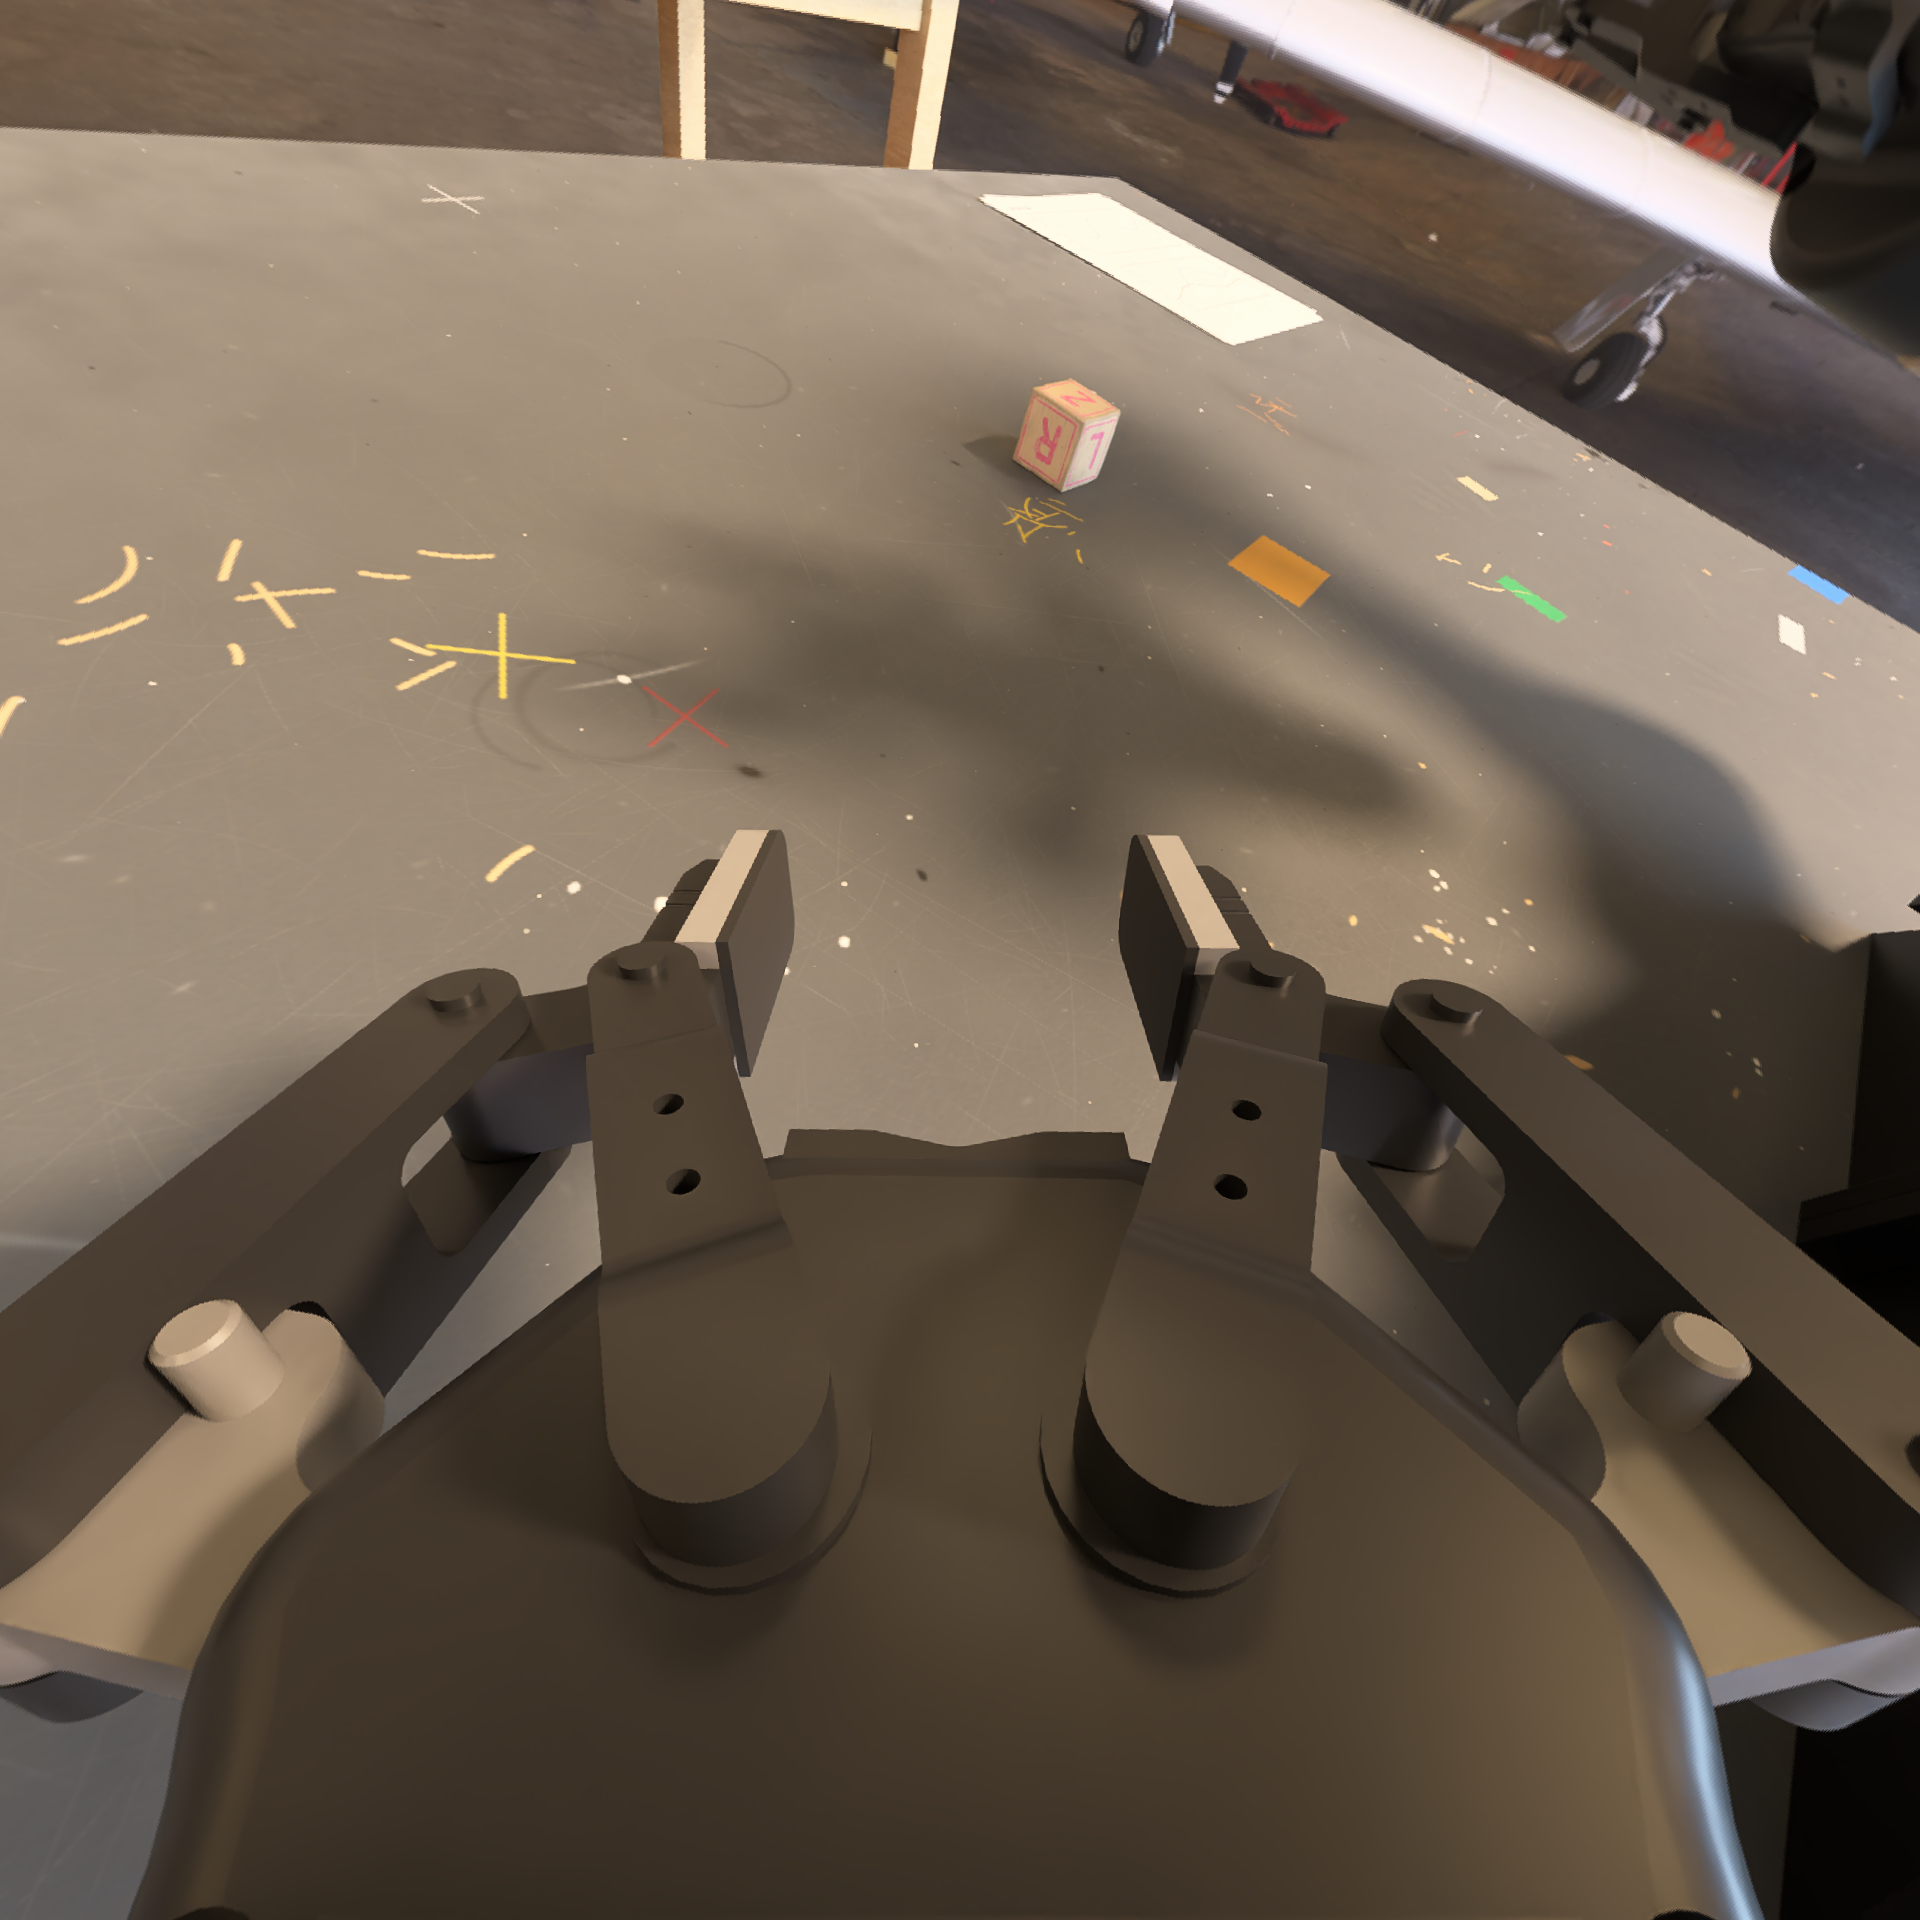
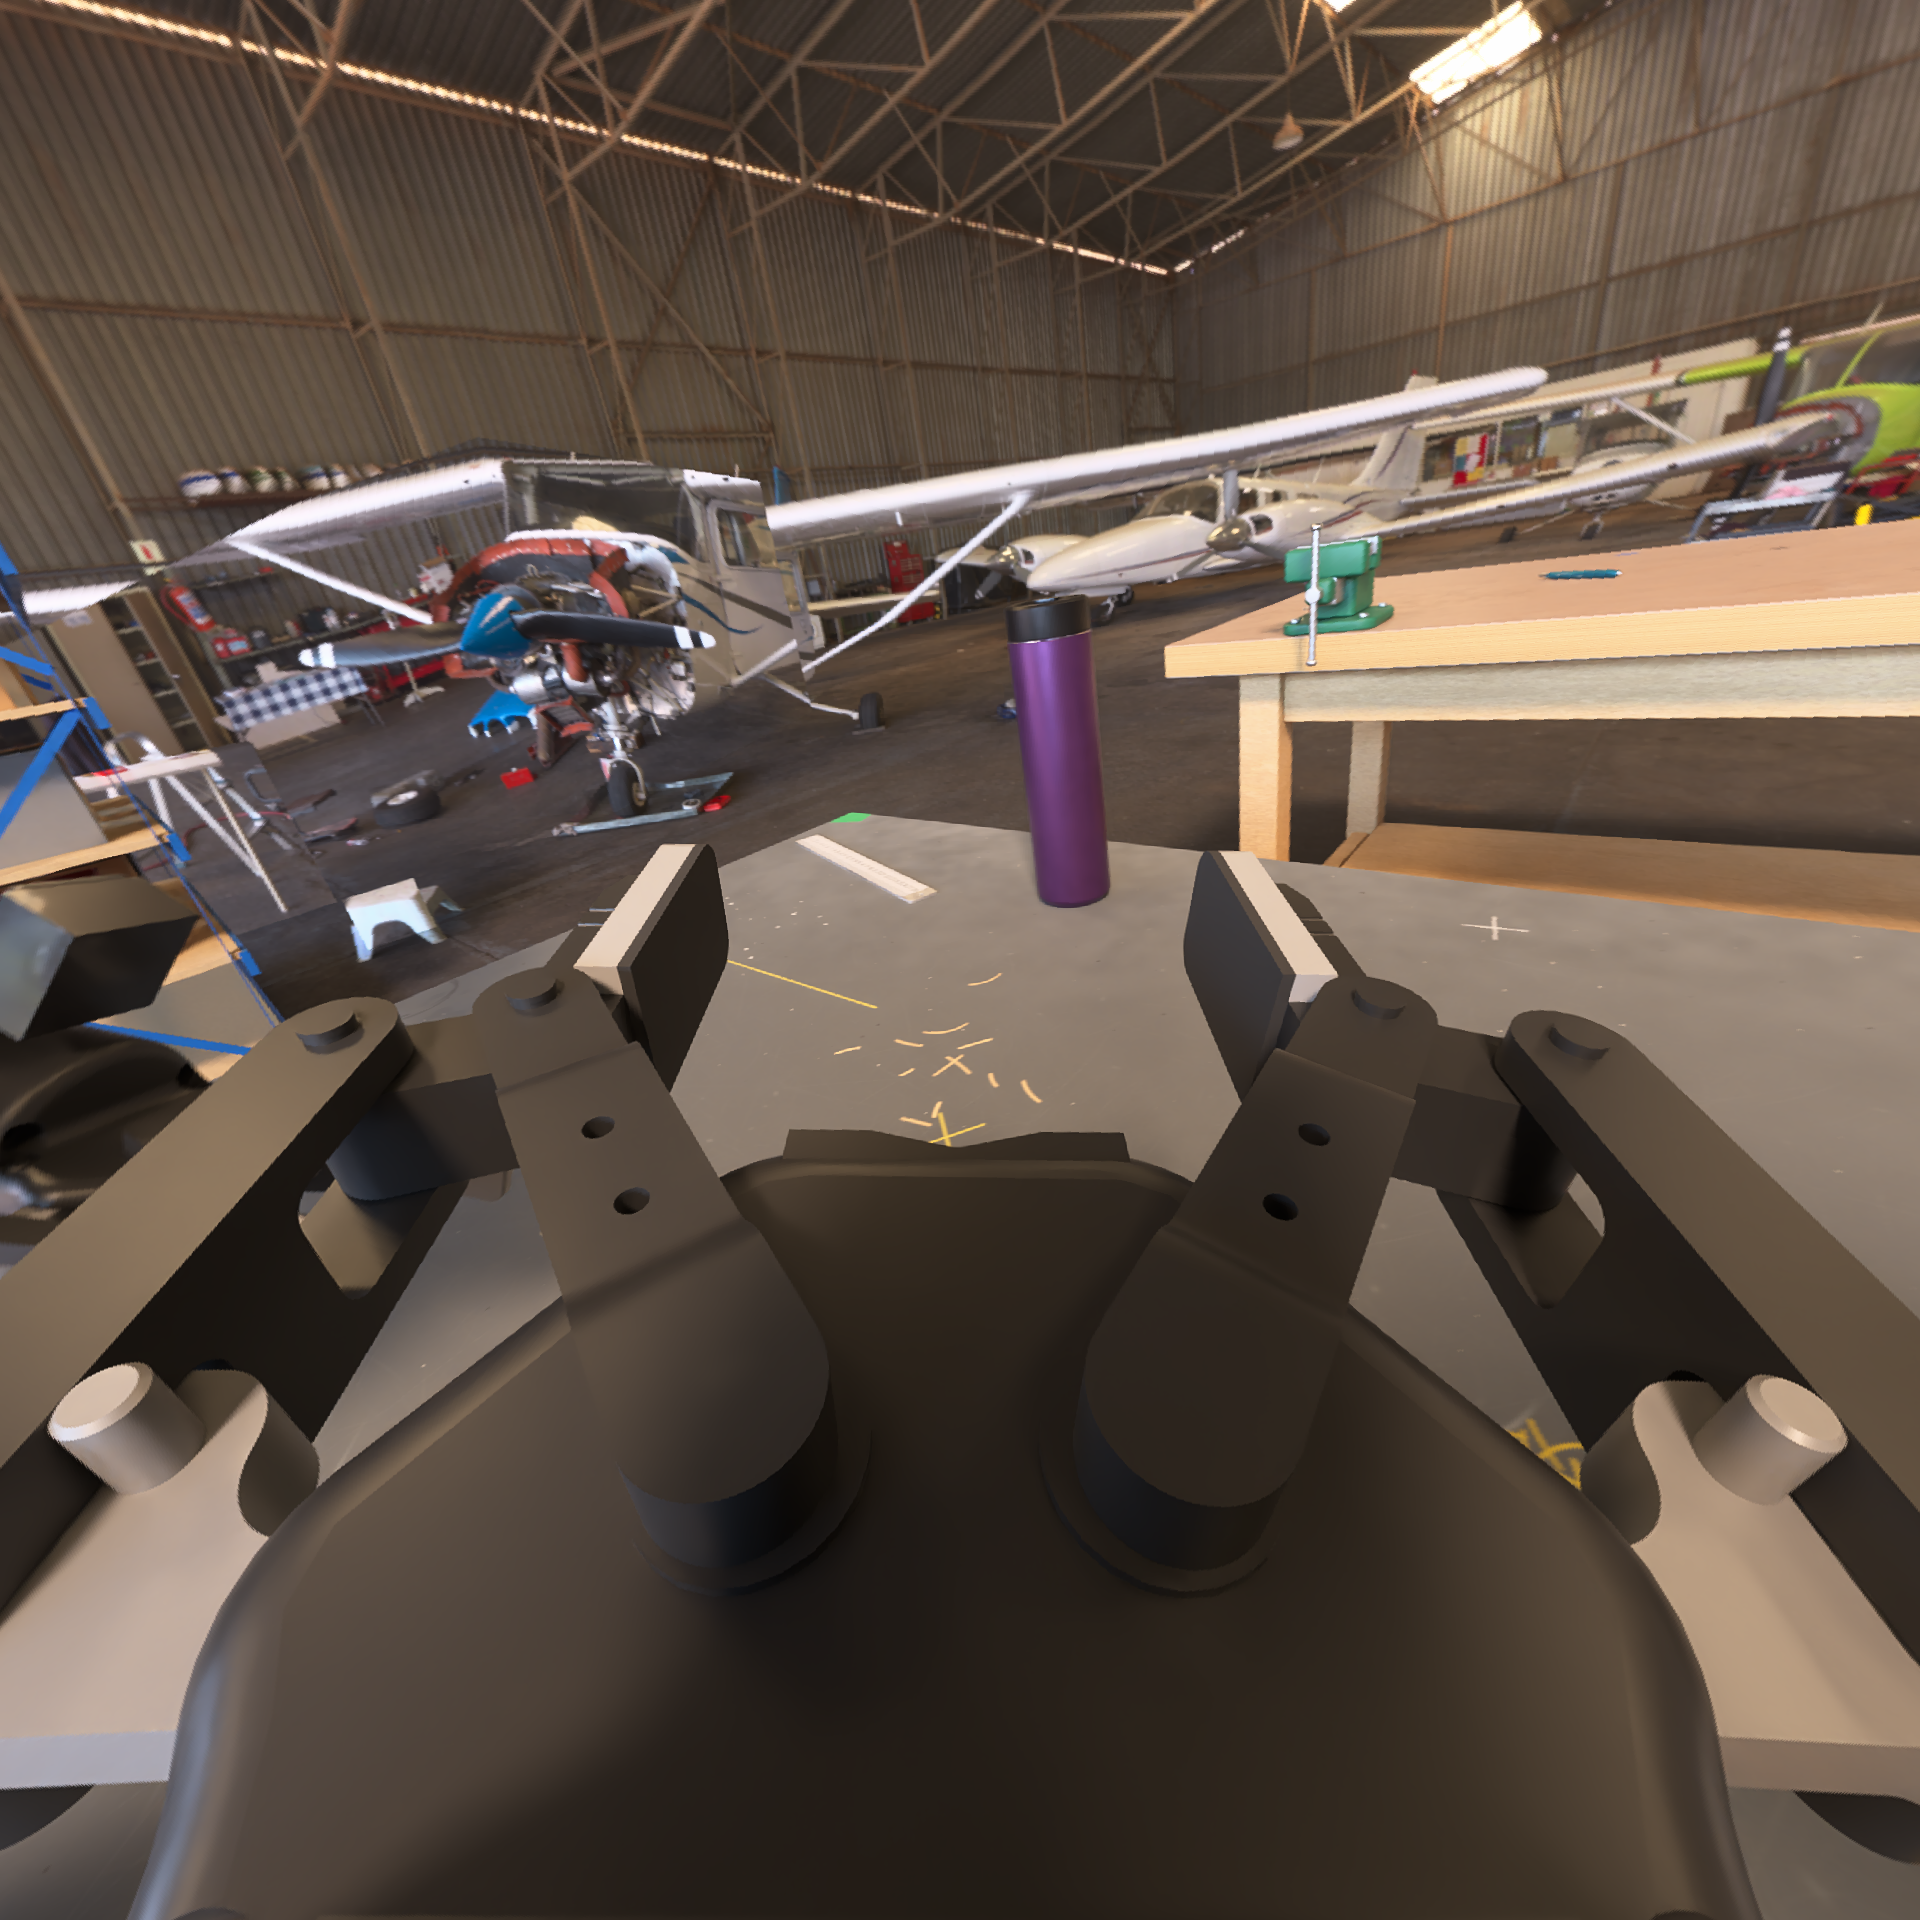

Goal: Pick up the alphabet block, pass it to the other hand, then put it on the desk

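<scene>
A small wooden alphabet block (image 1: 1066, 434) with pink letters rests on the grey desk (image 1: 416, 416) in the left wrist view, well ahead of my left gripper (image 1: 956, 883) and a little to its right. The left gripper is open and empty above the desk. My right gripper (image 2: 956, 904) is open and empty above the desk (image 2: 1558, 1039) in the right wrist view. The block does not show in the right wrist view.
A purple bottle (image 2: 1062, 750) with a black cap stands upright on the desk's far part ahead of the right gripper. A white sheet (image 1: 1148, 262) lies by the far right edge. Coloured tape patches (image 1: 1278, 568) mark the desk. A wooden workbench (image 2: 1558, 644) stands beyond.
</scene>
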Motion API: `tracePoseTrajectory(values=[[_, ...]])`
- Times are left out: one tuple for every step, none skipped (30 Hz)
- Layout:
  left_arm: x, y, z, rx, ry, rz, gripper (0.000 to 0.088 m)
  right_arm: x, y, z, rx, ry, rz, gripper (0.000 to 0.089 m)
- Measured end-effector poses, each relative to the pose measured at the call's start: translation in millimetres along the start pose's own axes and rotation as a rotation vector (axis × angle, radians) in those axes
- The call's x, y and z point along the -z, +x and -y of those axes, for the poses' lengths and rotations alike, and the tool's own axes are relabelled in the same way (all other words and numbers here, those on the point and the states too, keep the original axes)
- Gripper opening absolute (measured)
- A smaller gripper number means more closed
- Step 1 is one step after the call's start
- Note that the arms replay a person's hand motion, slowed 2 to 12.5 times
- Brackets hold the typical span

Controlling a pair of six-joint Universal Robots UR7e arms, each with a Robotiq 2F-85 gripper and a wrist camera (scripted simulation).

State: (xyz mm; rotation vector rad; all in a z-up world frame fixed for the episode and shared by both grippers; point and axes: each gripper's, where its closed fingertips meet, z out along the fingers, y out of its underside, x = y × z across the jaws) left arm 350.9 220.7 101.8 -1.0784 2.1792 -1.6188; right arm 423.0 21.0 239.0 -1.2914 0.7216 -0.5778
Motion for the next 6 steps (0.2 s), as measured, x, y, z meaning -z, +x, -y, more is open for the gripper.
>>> tracePoseTrajectory(values=[[0,-1,0,0.000,0.002,0.004,0.0569,1,-6,-4.1,0.000,0.005,0.007,0.0770],[0,-2,0,-0.001,0.004,0.008,0.0569,3,-11,-8.4,0.000,0.010,0.015,0.0770],[0,-2,0,-0.001,0.007,0.012,0.0569,4,-17,-13.3,-0.001,0.012,0.022,0.0770],[0,-3,0,-0.001,0.009,0.016,0.0569,5,-22,-18.8,-0.001,0.011,0.028,0.0771],[0,-4,1,0.000,0.011,0.020,0.0569,6,-27,-24.5,-0.002,0.008,0.035,0.0771],[1,-4,1,0.000,0.013,0.023,0.0569,7,-32,-30.3,-0.002,0.005,0.041,0.0772]])
